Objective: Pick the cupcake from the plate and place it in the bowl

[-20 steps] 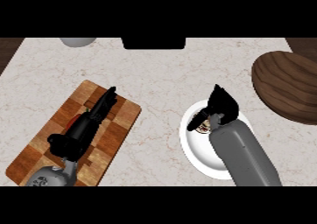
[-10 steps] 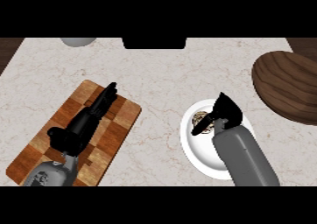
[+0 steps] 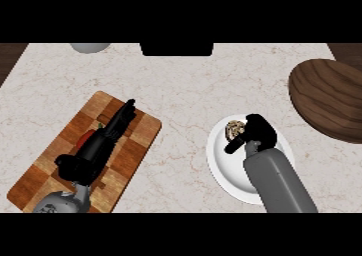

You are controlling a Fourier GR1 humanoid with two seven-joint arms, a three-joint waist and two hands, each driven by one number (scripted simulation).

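Note:
The cupcake (image 3: 233,129), brown and speckled, sits on the white plate (image 3: 223,167) at the plate's upper left. My right hand (image 3: 256,134) is right beside it, fingers curled round its right side and partly hiding it. The dark wooden bowl (image 3: 334,99) stands at the right edge, apart from the plate. My left hand (image 3: 101,145) lies over the wooden cutting board (image 3: 57,157) at the left, fingers straight and pointing up and away.
A small red thing (image 3: 89,133) peeks out under my left hand on the board. A grey round object (image 3: 89,47) sits at the counter's far edge, and a black block (image 3: 176,48) next to it. Bare counter lies between plate and bowl.
My right hand has dropped lower over the plate and its fingers have curled in against the cupcake. The left hand has stayed about where it was over the board.

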